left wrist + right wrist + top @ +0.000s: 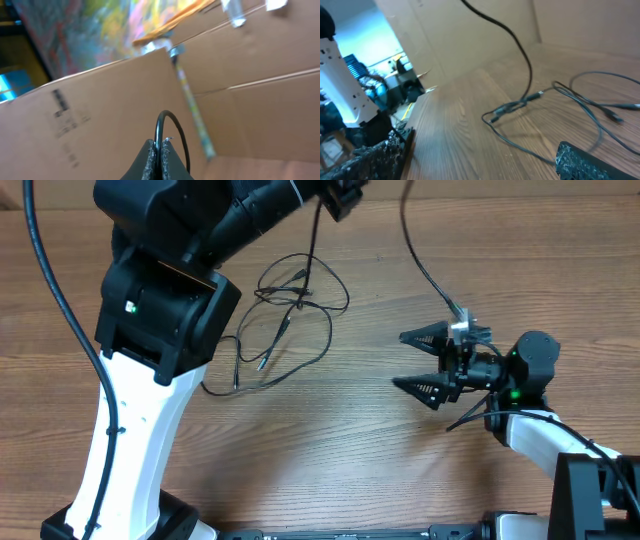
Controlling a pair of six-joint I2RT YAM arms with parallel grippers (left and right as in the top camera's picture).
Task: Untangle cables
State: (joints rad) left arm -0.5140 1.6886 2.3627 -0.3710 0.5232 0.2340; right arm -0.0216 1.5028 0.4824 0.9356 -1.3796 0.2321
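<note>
The cables (295, 305) are thin black cords lying in a loose tangle of loops on the wooden table, with small plug ends pointing to the front left. One strand (314, 240) rises from the tangle to my left gripper (340, 198), which is raised at the top edge. In the left wrist view the left gripper (161, 150) is shut on this black cable (172, 125), which loops above the jaws. My right gripper (399, 360) is open and empty, low over the table to the right of the tangle. The right wrist view shows its jaws (480, 150) wide apart with the cables (520, 106) beyond them.
The left arm's white and black body (150, 380) covers the table's left side. A thicker black robot cable (425, 270) runs from the top edge to the right wrist. Cardboard walls (100, 100) stand behind the table.
</note>
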